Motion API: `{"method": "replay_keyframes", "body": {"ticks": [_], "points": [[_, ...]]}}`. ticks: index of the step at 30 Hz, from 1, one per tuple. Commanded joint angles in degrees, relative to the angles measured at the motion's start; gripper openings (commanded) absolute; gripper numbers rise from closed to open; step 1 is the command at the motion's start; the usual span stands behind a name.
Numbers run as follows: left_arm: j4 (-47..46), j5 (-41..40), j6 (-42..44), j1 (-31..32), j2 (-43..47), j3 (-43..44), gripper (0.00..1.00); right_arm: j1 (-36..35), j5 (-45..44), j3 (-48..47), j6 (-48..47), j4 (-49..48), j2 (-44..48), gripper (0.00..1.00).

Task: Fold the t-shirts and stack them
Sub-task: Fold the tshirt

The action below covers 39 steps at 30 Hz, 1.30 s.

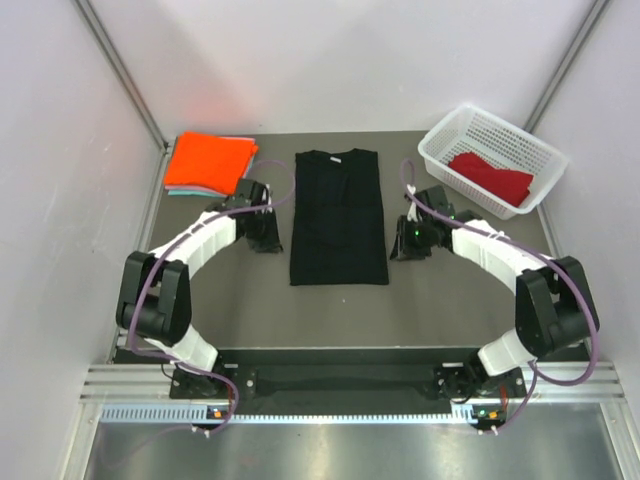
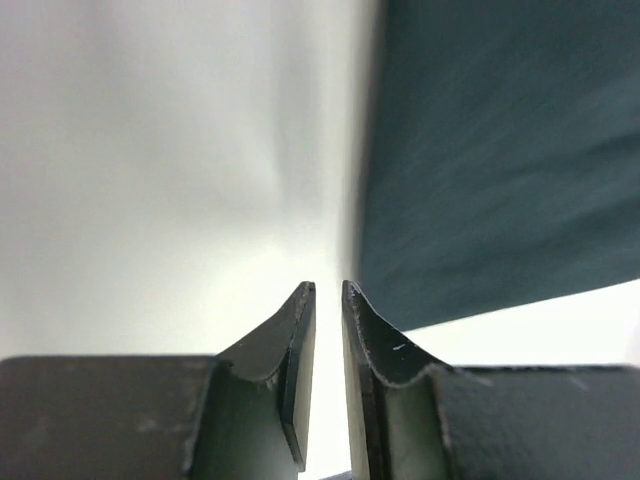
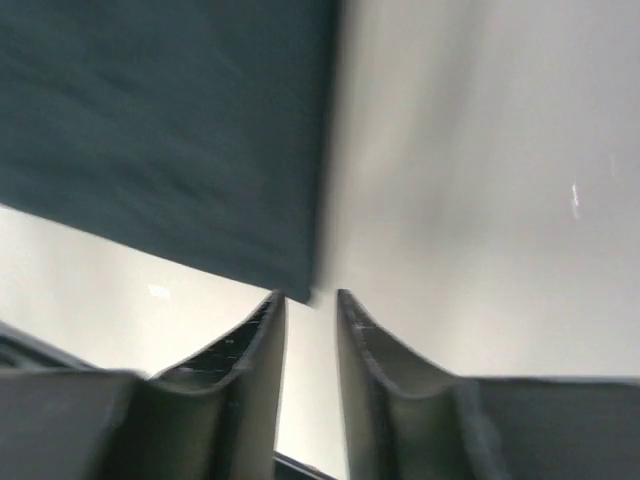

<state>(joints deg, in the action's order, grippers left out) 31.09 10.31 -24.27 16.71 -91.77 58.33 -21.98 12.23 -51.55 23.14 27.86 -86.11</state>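
Observation:
The black t-shirt (image 1: 338, 215) lies flat mid-table, folded into a long narrow rectangle, collar at the far end. My left gripper (image 1: 267, 238) rests low just off its left edge, and my right gripper (image 1: 408, 243) just off its right edge. In the left wrist view the jaws (image 2: 328, 288) stand a narrow gap apart with nothing between them, and the shirt (image 2: 500, 150) is to the right. The right jaws (image 3: 308, 295) are also slightly apart and empty, with the shirt (image 3: 160, 120) on the left. The orange t-shirt (image 1: 208, 162) lies folded on the pale teal one (image 1: 181, 190) at the back left. The dark red one (image 1: 490, 178) lies in the basket.
A white mesh basket (image 1: 440, 140) stands at the back right near the wall. Pale walls close in the table on the left, the back and the right. Bare table lies between the black shirt's near end and the arm bases.

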Motion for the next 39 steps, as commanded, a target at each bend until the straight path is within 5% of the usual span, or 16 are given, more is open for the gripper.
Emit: {"method": "replay_keyframes", "body": {"ticks": [1,6,13,21,31,36,39], "points": [[1.1,-0.1,1.5,0.0,-0.8,8.1,0.22,-1.0,3.8,-8.6,0.0,-0.5,-0.1,0.24],[-9.1,11.6,-2.7,0.0,-9.1,14.8,0.21,-2.1,14.0,-20.7,0.4,-7.1,-12.5,0.08],[-9.8,13.1,-2.9,0.0,-21.9,27.6,0.19,-3.7,21.9,-38.3,1.4,-10.3,-28.7,0.07],[-9.6,4.8,-0.5,0.0,-27.1,30.6,0.17,-3.6,24.2,-43.7,3.4,-14.1,-39.7,0.07],[-4.4,-7.2,-1.0,-0.1,-33.9,30.9,0.14,-1.4,16.2,-41.3,1.5,-15.0,-42.5,0.08],[-2.6,-7.3,-1.8,-0.1,-32.2,33.0,0.14,-1.4,16.8,-40.9,1.5,-14.3,-39.7,0.19],[-0.6,-6.0,-0.6,-0.2,-29.6,36.2,0.24,-1.5,15.6,-41.2,1.7,-11.2,-35.3,0.28]]}}
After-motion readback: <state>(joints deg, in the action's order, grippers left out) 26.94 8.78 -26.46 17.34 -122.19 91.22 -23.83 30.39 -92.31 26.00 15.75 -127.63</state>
